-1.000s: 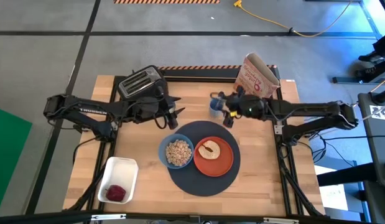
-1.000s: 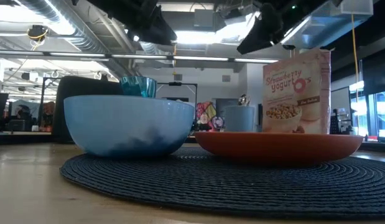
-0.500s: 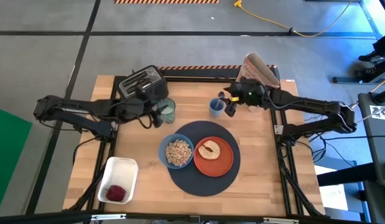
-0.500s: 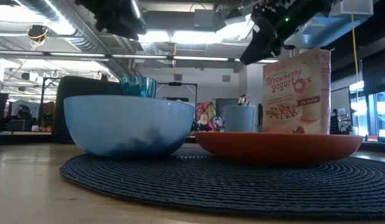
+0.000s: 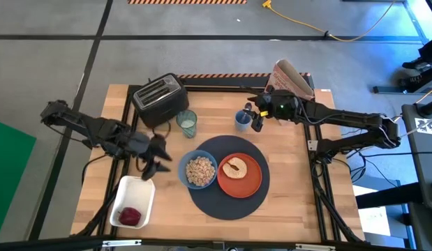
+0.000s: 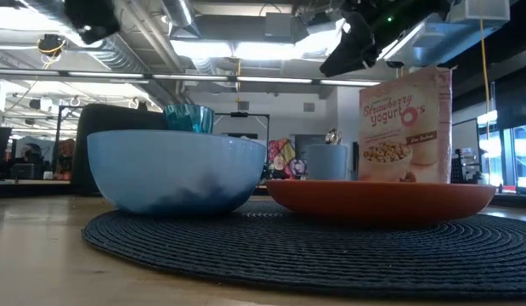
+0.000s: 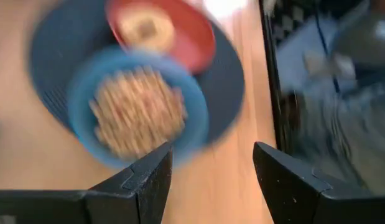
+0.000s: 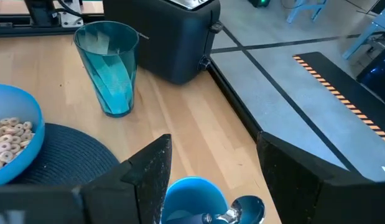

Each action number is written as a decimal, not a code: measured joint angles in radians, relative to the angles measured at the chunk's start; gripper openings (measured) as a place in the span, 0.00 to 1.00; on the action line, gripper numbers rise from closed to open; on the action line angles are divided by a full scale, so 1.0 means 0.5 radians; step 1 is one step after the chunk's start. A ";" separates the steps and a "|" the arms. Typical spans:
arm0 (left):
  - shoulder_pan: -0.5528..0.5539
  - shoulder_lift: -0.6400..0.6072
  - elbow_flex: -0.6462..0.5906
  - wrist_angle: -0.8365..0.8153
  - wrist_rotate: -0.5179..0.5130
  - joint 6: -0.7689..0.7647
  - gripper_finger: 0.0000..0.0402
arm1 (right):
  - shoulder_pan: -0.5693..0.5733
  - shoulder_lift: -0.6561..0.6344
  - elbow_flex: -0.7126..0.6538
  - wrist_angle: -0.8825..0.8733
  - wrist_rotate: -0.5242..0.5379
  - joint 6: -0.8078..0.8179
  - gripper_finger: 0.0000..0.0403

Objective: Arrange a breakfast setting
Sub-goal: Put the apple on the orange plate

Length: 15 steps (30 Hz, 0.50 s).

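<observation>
A dark blue-grey round mat (image 5: 226, 199) lies on the table. On it stand a blue bowl (image 5: 198, 171) of cereal and an orange plate (image 5: 239, 175) with a bagel half. A translucent green tumbler (image 5: 187, 124) stands upright on the wood by the toaster. A metal spoon (image 8: 244, 209) stands in a small blue cup (image 5: 242, 120). My left gripper (image 5: 157, 159) is open and empty, left of the mat, with the bowl (image 7: 139, 112) ahead of it. My right gripper (image 5: 257, 121) is open above the cup (image 8: 192, 200) and touches nothing.
A black toaster (image 5: 160, 97) stands at the far left. A cereal box (image 5: 292, 82) stands at the far right. A white tray (image 5: 134, 201) with a red item sits at the near left corner. Bare wood lies right of the mat.
My left gripper has drawn away from the tumbler toward the table's left and near edges, and now hangs beside the mat. The tumbler, hidden under the gripper at first, stays upright by the toaster. My right gripper has shifted a little toward the far edge, near the cup.
</observation>
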 joint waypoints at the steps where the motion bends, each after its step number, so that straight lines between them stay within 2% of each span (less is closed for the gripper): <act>1: -0.061 0.012 0.000 -0.061 0.020 -0.038 0.54 | 0.000 0.000 -0.001 -0.001 -0.001 0.010 0.56; 6: -0.309 0.073 0.000 -0.357 0.135 -0.284 0.54 | 0.000 0.000 -0.014 0.021 -0.002 0.068 0.56; 11: -0.496 0.168 -0.001 -0.510 0.244 -0.729 0.54 | 0.000 0.000 -0.021 0.043 -0.002 0.115 0.56; 15: -0.663 0.261 -0.001 -0.507 0.537 -1.073 0.54 | 0.000 0.000 -0.023 0.043 -0.002 0.151 0.56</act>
